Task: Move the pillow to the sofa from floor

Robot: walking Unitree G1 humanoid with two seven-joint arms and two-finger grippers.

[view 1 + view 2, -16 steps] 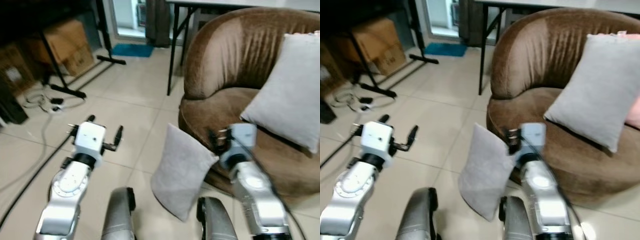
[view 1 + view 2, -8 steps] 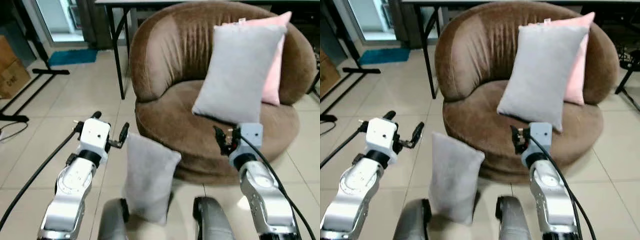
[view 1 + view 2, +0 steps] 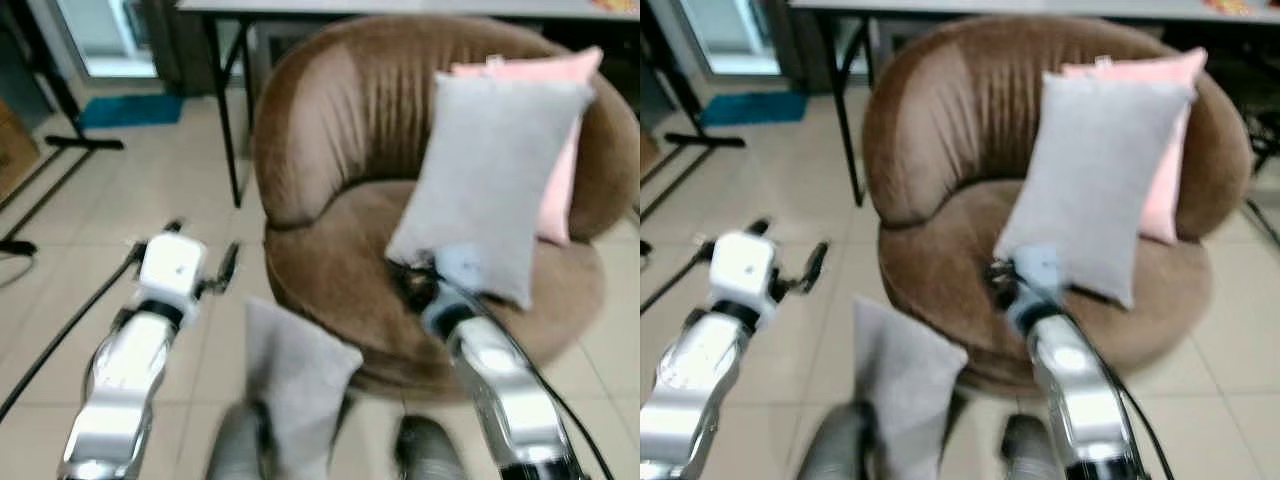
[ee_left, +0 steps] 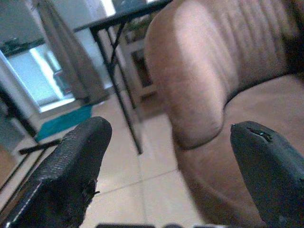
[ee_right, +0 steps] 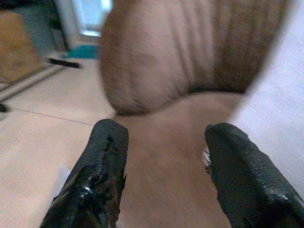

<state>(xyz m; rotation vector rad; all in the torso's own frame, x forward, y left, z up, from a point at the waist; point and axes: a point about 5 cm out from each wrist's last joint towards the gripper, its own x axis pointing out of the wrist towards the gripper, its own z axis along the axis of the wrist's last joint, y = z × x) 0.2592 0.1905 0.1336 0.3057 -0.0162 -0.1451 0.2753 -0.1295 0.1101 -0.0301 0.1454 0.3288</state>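
Two grippers spread wide, we stand before the sofa [image 3: 330,150] with the pillow [image 3: 295,385] on the floor [image 3: 130,180], propped against the sofa's base between our arms. Our left gripper [image 3: 200,255] hangs above the pillow's left side; our right gripper [image 3: 412,285] is over the seat's front edge, empty. A grey cushion [image 3: 495,185] and a pink cushion [image 3: 565,150] already fill the seat's right. We judge the best approach is to bend, bring both grippers down either side of the pillow, and squeeze its upper corners evenly.

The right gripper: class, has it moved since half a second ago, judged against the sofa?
Yes. The right gripper has gone forward over the sofa seat, toward the grey pillow there.
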